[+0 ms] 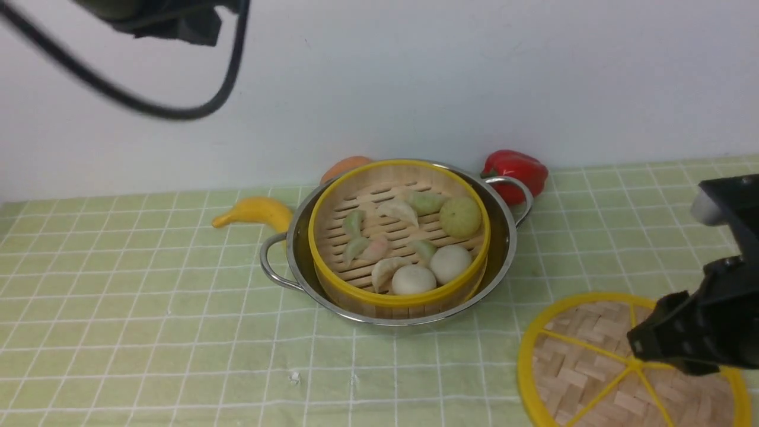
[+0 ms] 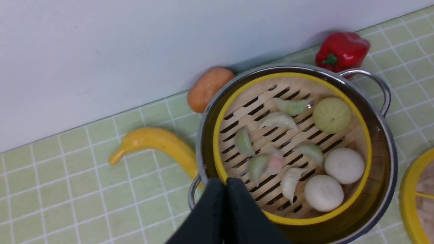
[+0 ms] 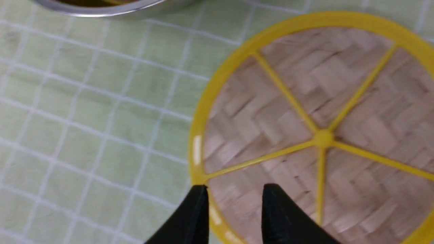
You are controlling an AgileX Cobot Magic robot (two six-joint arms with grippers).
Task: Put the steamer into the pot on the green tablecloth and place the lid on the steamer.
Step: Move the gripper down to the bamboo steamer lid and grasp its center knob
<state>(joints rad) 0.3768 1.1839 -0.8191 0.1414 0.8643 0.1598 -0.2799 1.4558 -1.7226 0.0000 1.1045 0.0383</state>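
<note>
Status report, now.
Left hand shut, empty, raised. Right hand open over lid rim. Steamer seated in pot; lid flat on green tablecloth. Nothing on steamer rim.

surface: green tablecloth (image 1: pixel 148 308) | on it: pot (image 1: pixel 503 255), lid (image 1: pixel 581 356), banana (image 1: pixel 255 212), red pepper (image 1: pixel 522 169), orange item (image 1: pixel 344 168)

I can read no text, label, brand, number or sign in any of my three views. The only marking I can make out is the plain white grid printed on the cloth (image 1: pixel 118 332), and it carries no characters.
</note>
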